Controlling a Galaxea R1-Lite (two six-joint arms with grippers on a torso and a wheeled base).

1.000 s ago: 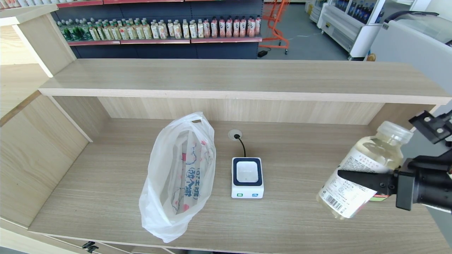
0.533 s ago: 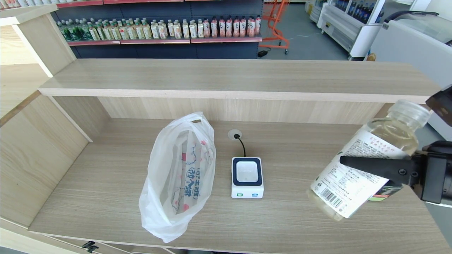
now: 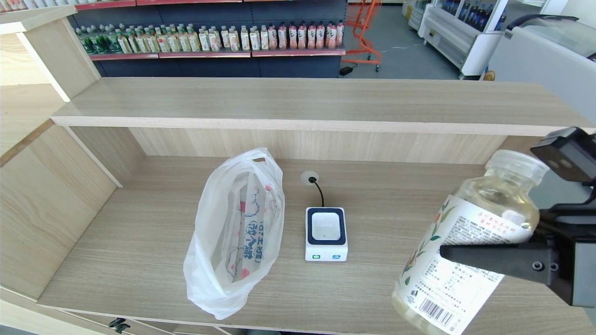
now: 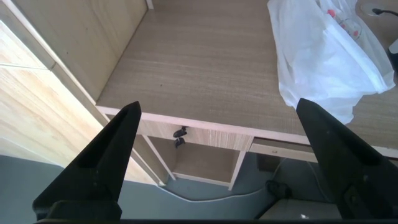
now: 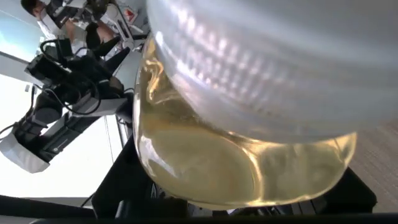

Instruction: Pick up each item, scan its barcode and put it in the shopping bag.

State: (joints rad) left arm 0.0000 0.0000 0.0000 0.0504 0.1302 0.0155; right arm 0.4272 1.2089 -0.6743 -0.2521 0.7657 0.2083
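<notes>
Right gripper is clamped on a clear plastic bottle of pale yellow liquid. One black finger lies across the white label and the other is hidden behind the bottle. The bottle hangs in the air over the right front part of the light wood-grain counter. It is tilted, with the clear cap high and toward the far right and the base low and near. The barcode sits by the base and faces up toward the head camera. In the right wrist view the bottle sits very close, liquid pooled at its low end. The small white box scanner with a dark blue window frame rests at mid-counter, well apart from the bottle. Its black cable runs back to a round grommet. Just beside the scanner on the robot's left lies the thin white plastic shopping bag, mouth facing up toward the head camera. Something flat with blue and pink print shows through it. Left gripper hangs off the counter's front edge, fingers wide apart with nothing between them. The bag is on the counter beyond it. A small dark latch sits under the counter edge. Behind the counter's raised ledge, store shelves carry rows of drink bottles.
</notes>
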